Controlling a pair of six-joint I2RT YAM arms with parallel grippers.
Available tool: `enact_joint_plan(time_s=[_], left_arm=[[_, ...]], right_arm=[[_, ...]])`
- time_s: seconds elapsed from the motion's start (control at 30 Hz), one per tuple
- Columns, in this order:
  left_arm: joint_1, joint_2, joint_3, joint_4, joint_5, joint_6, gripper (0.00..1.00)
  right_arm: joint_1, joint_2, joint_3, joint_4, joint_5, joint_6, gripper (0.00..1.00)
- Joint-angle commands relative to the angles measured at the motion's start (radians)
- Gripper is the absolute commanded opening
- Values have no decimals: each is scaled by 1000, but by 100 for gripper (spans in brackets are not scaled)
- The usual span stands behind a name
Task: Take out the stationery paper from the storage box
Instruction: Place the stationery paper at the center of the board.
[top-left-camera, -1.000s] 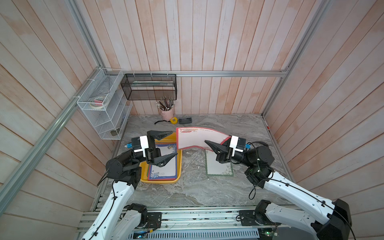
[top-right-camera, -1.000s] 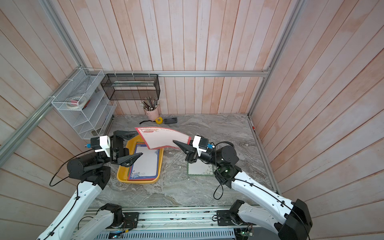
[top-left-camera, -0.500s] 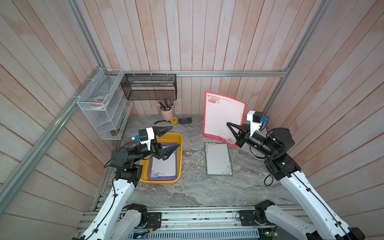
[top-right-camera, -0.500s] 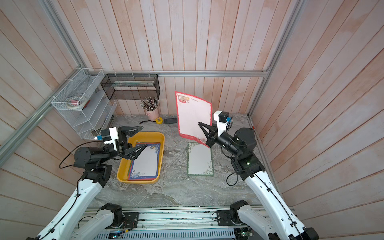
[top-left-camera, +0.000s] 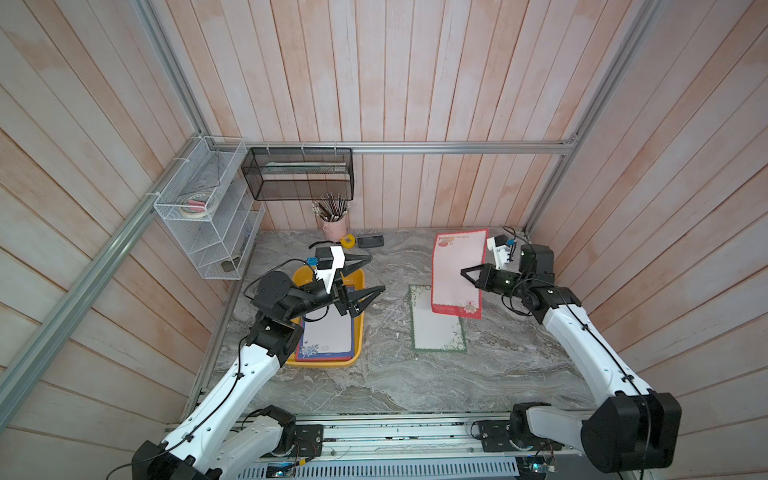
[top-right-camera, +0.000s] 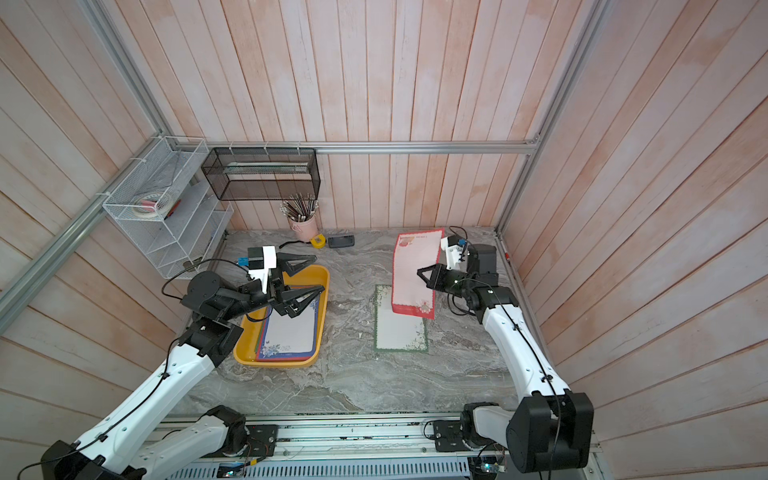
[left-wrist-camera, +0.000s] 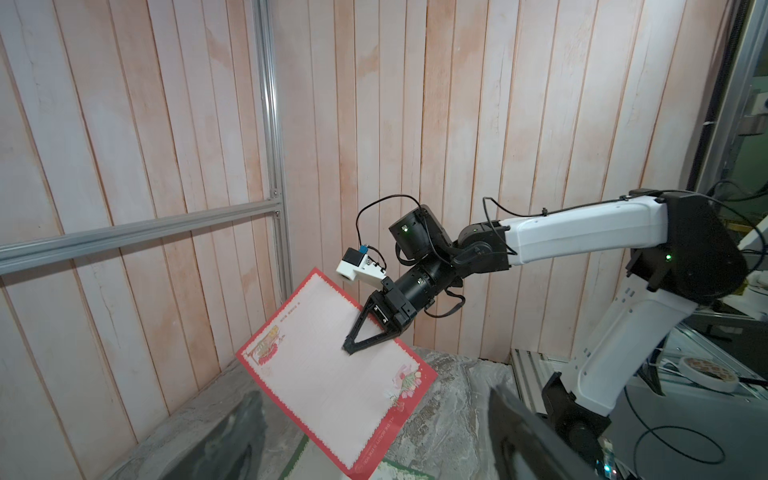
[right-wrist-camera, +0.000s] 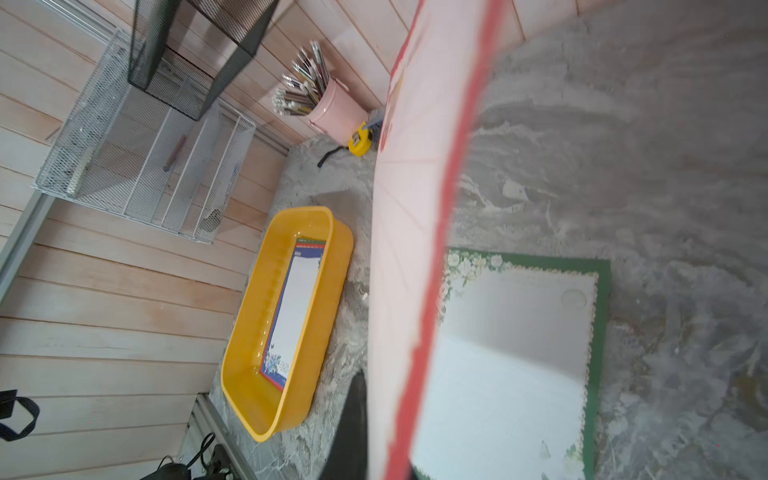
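The yellow storage box (top-left-camera: 324, 363) (top-right-camera: 274, 361) sits left of centre on the marble table, with blue-bordered stationery paper (top-left-camera: 328, 336) (right-wrist-camera: 297, 299) lying in it. My left gripper (top-left-camera: 377, 273) (top-right-camera: 321, 273) hovers open and empty over the box's far right side. My right gripper (top-left-camera: 464, 272) (left-wrist-camera: 347, 347) is shut on a red-bordered pink sheet (top-left-camera: 455, 270) (left-wrist-camera: 328, 390) (right-wrist-camera: 411, 249), which hangs tilted at the right. Its lower edge is over the far end of a green-bordered sheet (top-left-camera: 436, 328) (right-wrist-camera: 519, 353) that lies flat on the table.
A pink pencil cup (top-left-camera: 334, 226), a yellow tape measure (top-left-camera: 348, 240) and a small black device (top-left-camera: 370, 241) stand along the back wall. A black mesh basket (top-left-camera: 299, 174) and a white wire rack (top-left-camera: 208, 216) hang at the back left. Wooden walls close in both sides.
My right gripper carried the red-bordered sheet from above the box over to the right, raised it upright, then lowered it towards the green-bordered sheet. The left gripper stayed open near the box.
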Motion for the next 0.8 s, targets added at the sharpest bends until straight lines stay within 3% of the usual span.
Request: enact_joint_plan(time_s=[0.0,0.23,0.77], left_arm=[[-33,9,37,-114,-74,107,85],[-59,9,42,-162,-117,161,85],[-66,4,42,-190,-150,204,85]], right_arm=[[-2,29,-32,-25,-79,44,0],[-2,122,-76,-6,-160,53,0],[21,307,-87,69,-216,94,0]])
